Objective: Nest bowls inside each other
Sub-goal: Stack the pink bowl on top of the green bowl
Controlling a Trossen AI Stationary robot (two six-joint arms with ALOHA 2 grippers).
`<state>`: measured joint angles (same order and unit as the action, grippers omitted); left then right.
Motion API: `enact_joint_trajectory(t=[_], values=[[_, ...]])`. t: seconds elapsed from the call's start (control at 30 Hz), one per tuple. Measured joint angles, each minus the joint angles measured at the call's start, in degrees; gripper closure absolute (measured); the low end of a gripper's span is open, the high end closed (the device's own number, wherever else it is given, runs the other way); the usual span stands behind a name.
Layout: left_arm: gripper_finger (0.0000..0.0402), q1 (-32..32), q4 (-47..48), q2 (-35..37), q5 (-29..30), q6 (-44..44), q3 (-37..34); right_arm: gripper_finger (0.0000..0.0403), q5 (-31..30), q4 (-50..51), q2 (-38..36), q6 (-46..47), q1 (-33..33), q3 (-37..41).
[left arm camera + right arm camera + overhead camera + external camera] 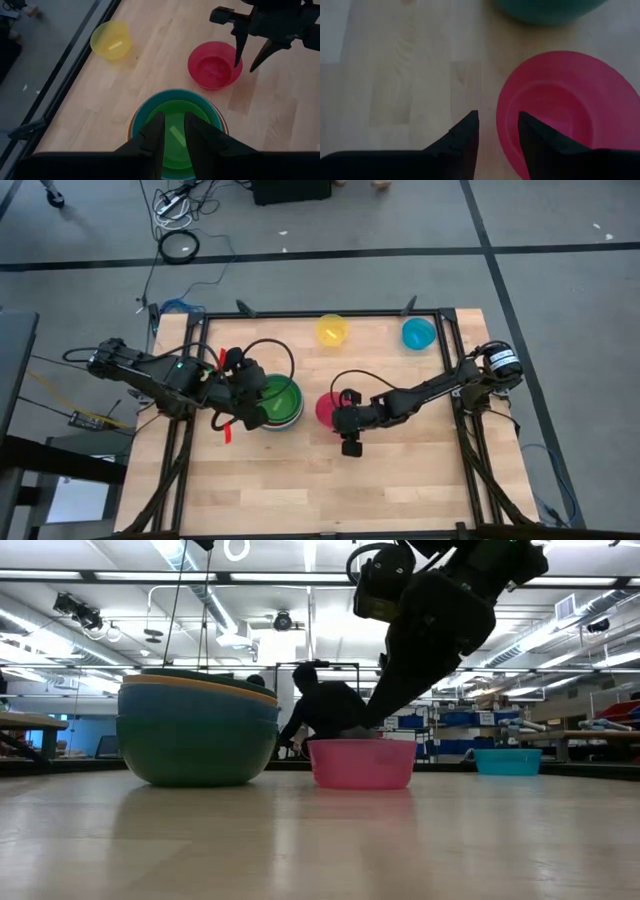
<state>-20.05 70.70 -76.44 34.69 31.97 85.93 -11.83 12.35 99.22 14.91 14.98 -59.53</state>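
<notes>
Over the pink bowl's (pixel 560 115) near rim the right gripper (pixel 497 131) is held slightly open, empty; thin, light, slippery plastic is best pinched at the rim. The left gripper (pixel 172 131) is parted and empty over the stack (pixel 175 125).

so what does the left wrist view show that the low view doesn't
Only the left wrist view shows the yellow bowl, the lime green inside of the top bowl in the stack, and the left end effector, open over that stack. Only the low view shows the cyan bowl and a person bent over behind the table. Both show the pink-red bowl, with the open right end effector at its rim.
</notes>
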Motion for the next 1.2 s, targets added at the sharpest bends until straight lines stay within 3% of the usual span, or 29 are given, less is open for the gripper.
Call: enact_joint_trajectory(t=[0.63, 0.73, 0.9, 1.03, 1.2], values=[[0.032, 0.0, -0.02, 0.0, 0.22, 0.04, -0.02, 0.0281, -4.84, 1.15, 6.06, -3.51, -0.13, 0.07], [0.032, 0.0, -0.06, 0.0, 0.3, 0.04, -0.02, 0.0305, -5.32, 0.74, 6.67, -5.4, -0.15, 0.07], [0.032, 0.01, -0.1, 0.0, 0.6, 0.04, -0.02, 0.0391, -5.1, 1.22, 6.36, -9.06, -0.13, 0.07], [0.032, 0.0, 1.51, 0.0, 1.05, 1.03, -0.02, 0.04, -8.38, 2.18, 4.02, -10.86, 0.77, -1.33], [0.032, 0.01, 9.79, 0.0, 2.95, 6.58, -0.02, 0.0401, -9.43, -1.91, 2.53, -15.03, 0.79, -8.77]])
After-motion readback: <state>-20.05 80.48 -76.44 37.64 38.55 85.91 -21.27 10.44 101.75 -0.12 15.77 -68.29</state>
